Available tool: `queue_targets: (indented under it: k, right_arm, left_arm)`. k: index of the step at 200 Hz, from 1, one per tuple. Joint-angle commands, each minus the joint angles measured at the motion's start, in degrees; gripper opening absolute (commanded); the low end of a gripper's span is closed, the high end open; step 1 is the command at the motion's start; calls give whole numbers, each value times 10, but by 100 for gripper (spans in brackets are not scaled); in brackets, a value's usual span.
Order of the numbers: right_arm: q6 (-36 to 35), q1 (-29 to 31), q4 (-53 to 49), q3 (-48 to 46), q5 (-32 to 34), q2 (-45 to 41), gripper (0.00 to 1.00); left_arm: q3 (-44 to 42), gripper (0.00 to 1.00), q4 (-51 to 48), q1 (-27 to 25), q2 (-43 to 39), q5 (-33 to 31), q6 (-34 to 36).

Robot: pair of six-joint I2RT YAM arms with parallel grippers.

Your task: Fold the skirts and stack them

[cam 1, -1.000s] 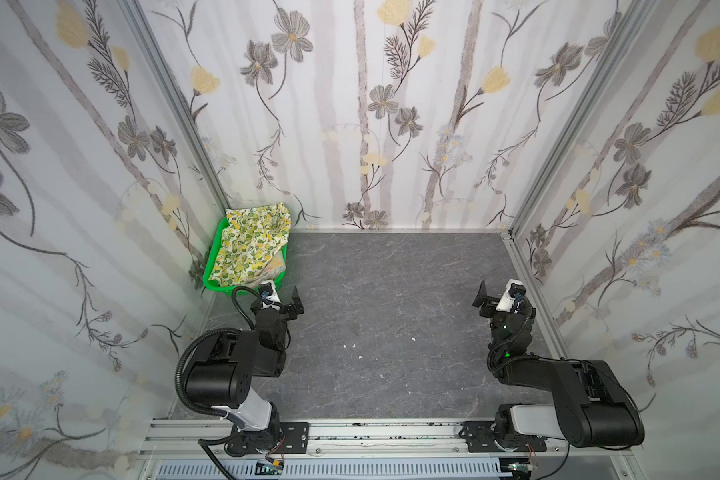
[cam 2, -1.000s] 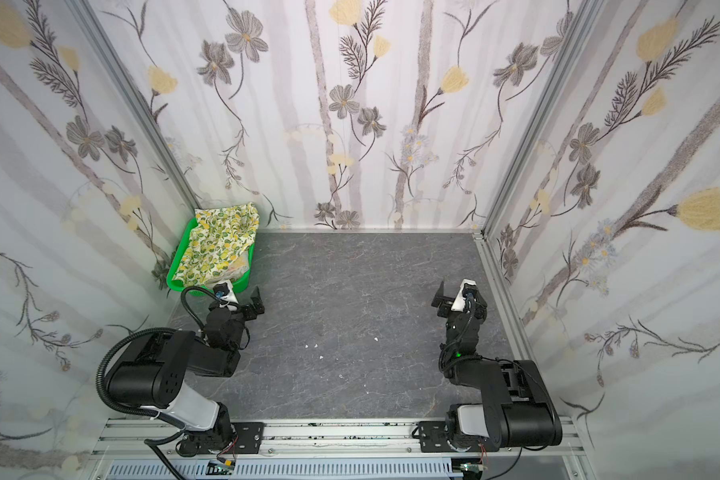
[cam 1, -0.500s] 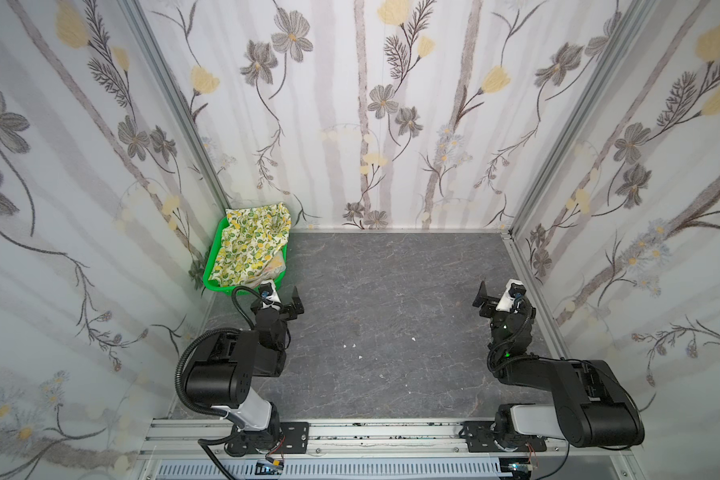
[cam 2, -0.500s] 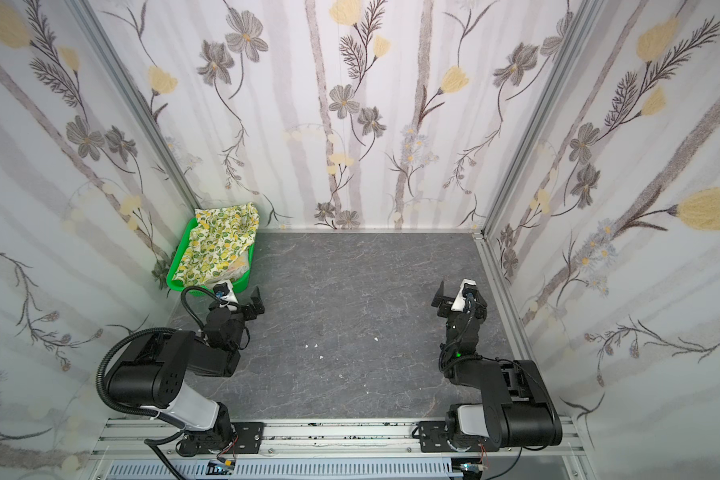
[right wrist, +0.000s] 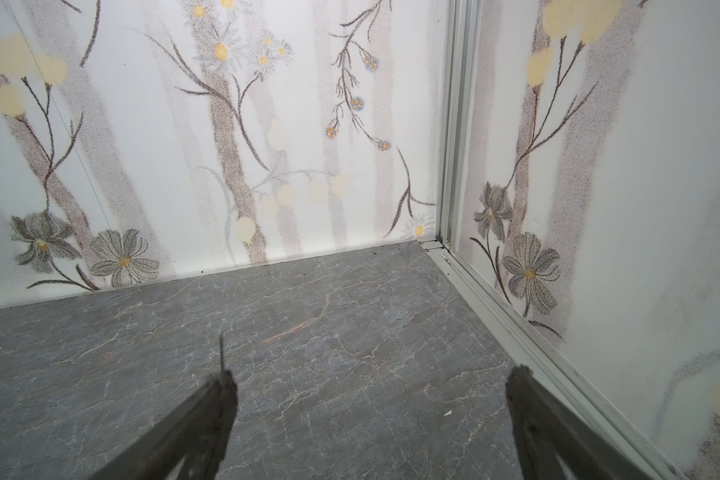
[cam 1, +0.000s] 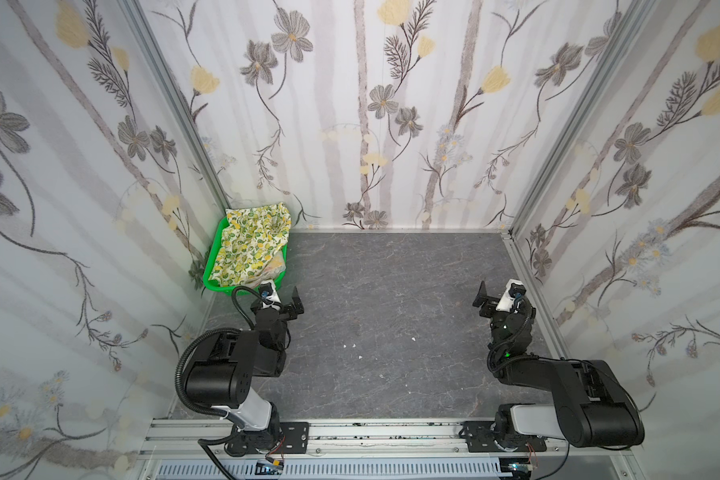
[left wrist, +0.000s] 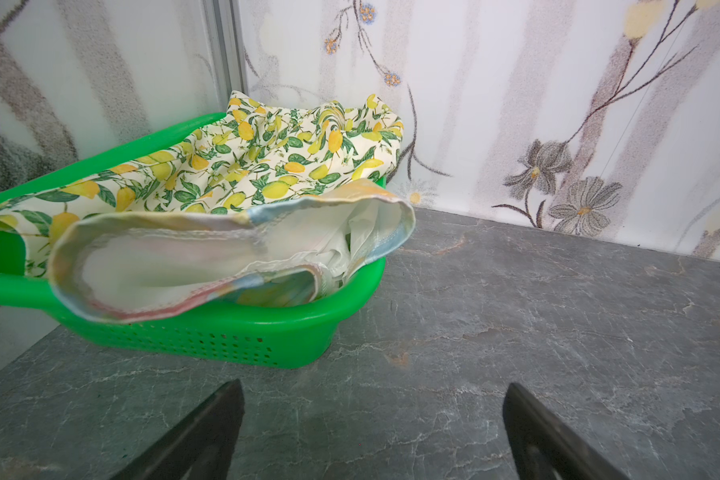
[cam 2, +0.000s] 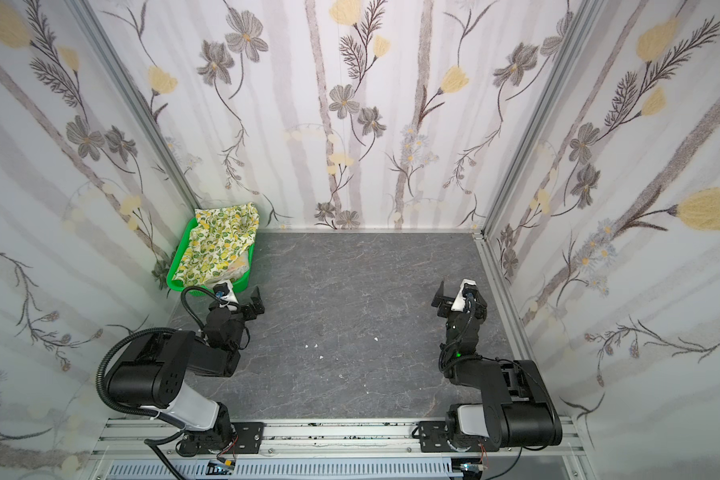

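Back-left corner, skirts point(cam 1: 251, 245) in green basket point(left wrist: 225, 337), L claw point(left wrist: 373, 388) & R claw point(right wrist: 371, 374) released.

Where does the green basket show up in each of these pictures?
Top view: green basket, far left corner of the table.
Top view: same corner.
Left wrist view: close ahead of the left gripper.
Right wrist view: not in it.
Shared landmark: lemon skirt draped over it.

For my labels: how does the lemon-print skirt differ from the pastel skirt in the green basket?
Print: the lemon-print skirt is cream with yellow lemons and green leaves; the pastel skirt has pale blue, yellow and pink patches. Place: the lemon-print skirt covers most of the green basket; the pastel skirt shows only at one end, drooping over the rim. Both lie crumpled and unfolded.
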Motion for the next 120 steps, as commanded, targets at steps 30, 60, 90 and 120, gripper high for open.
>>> queue_targets:
  k: [30,60,90,120]
  right_arm:
    - [-5,0,31,1,5,2,100]
    - [-5,1,30,1,5,2,100]
    - [-5,-1,27,3,3,2,100]
    - [-4,-1,26,4,3,3,100]
  left_arm:
    - [0,100,26,1,0,-1,0]
    - [1,100,27,1,1,0,1]
    - [1,100,26,1,1,0,0]
    - [2,96,25,0,-6,-2,1]
